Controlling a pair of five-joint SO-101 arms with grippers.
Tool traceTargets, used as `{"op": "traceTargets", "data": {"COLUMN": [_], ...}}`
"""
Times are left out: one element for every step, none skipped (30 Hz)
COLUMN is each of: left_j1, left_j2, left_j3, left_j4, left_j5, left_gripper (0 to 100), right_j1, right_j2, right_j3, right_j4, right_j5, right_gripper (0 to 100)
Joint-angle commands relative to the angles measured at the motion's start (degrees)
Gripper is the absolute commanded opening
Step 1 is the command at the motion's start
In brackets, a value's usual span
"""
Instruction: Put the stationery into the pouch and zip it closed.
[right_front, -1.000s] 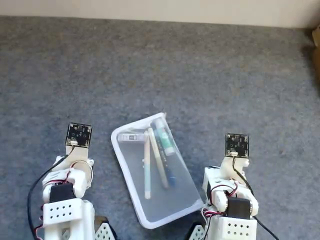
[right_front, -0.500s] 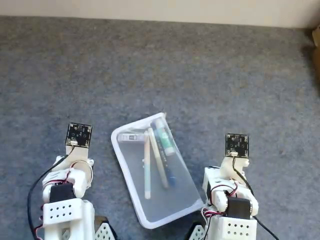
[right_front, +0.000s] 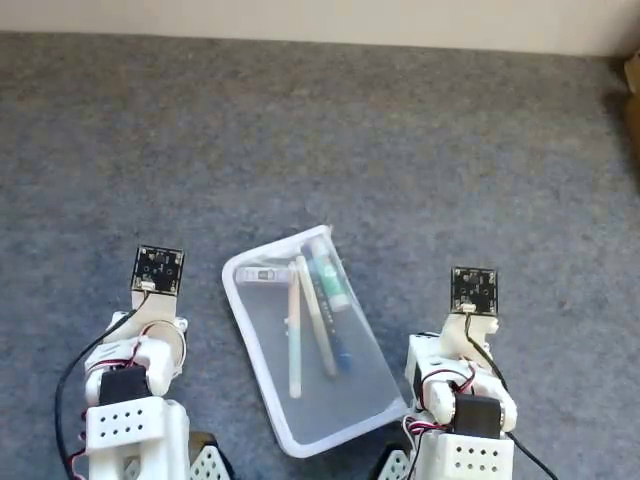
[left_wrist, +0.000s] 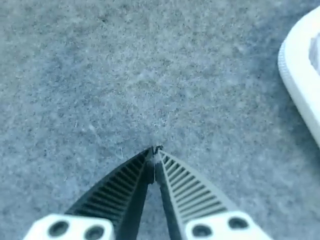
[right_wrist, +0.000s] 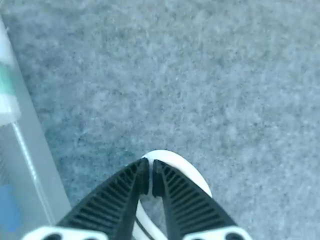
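- Left hand (left_wrist: 155, 150) hangs over bare desk with its fingers pressed together on nothing. The right hand (right_wrist: 150, 163) also has its fingers together and empty, just beside the pouch's long edge.
- Desk (right_front: 400, 150): its grey, felt-like cover should give the pouch some grip.
- Pouch (right_front: 350, 395): translucent, it lies slanted in the lower centre of the high view, between the two arms. It is probably light, soft-walled and slick. One hand could pin a corner while the other takes the zip pull. Whether the zip is shut cannot be told.
- Stationery, seen through the pouch wall: a cream pen (right_front: 295, 345), a green-and-white stick (right_front: 328, 275), a blue pen (right_front: 342, 358) and a small white piece (right_front: 262, 274). All look light and stiff, and the round ones may roll.
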Motion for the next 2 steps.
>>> {"op": "traceTargets", "data": {"left_j1": [-0.6,-0.6], "left_j2": [-0.8,-0.8], "left_j3": [0.7,0.7], "left_j4": [-1.1,-1.1], "left_j5": [-0.5,-0.5], "left_gripper": [2,2], "right_j1": [0.6,0.6], "right_j2": [-0.7,-0.7], "right_j3": [7.7,7.7], "right_j4": [0.3,0.3], "right_j5": [0.6,0.6], "right_gripper": [1.3,1.3]}}
